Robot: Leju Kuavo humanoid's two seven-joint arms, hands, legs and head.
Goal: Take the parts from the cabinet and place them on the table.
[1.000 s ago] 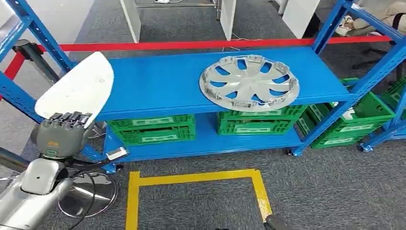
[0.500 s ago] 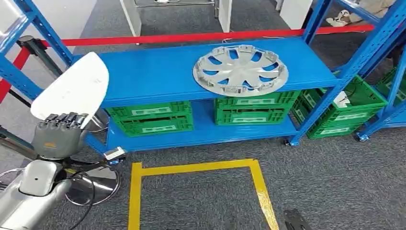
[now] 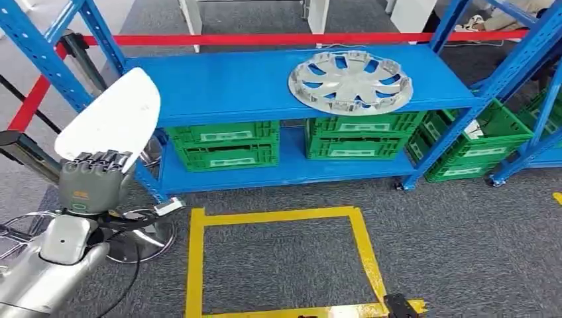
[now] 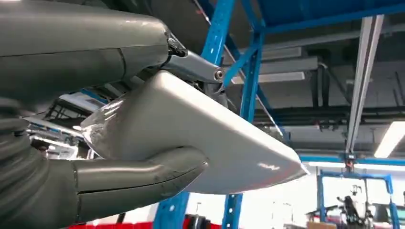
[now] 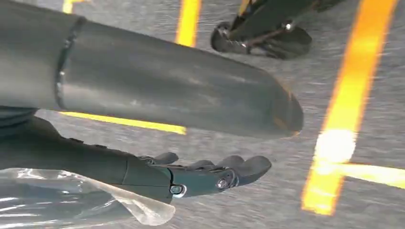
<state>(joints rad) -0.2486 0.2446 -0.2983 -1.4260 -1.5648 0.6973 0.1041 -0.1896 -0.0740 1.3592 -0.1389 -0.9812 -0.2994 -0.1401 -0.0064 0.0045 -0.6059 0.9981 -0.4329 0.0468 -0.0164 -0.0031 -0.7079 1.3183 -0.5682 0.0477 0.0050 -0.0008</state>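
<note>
My left hand (image 3: 93, 180) grips the lower edge of a white, smooth oval part (image 3: 112, 122) and holds it upright at the left, in front of the blue shelf's (image 3: 232, 86) left end. In the left wrist view the white part (image 4: 219, 143) lies between the thumb (image 4: 138, 174) and the fingers. A silver wheel cover (image 3: 350, 81) lies flat on the shelf's top board, right of centre. My right hand (image 5: 200, 174) hangs low over the carpet, its fingers stretched out and holding nothing.
Green crates (image 3: 225, 147) fill the shelf's lower board, and more green crates (image 3: 477, 142) sit in a second rack at the right. A yellow tape square (image 3: 278, 215) marks the grey carpet. A red barrier tape (image 3: 265, 40) runs behind. A round metal stand base (image 3: 142, 235) lies by my left arm.
The whole picture has shifted, so the camera moved; more of the yellow square shows now. My left hand still holds the white part the same way.
</note>
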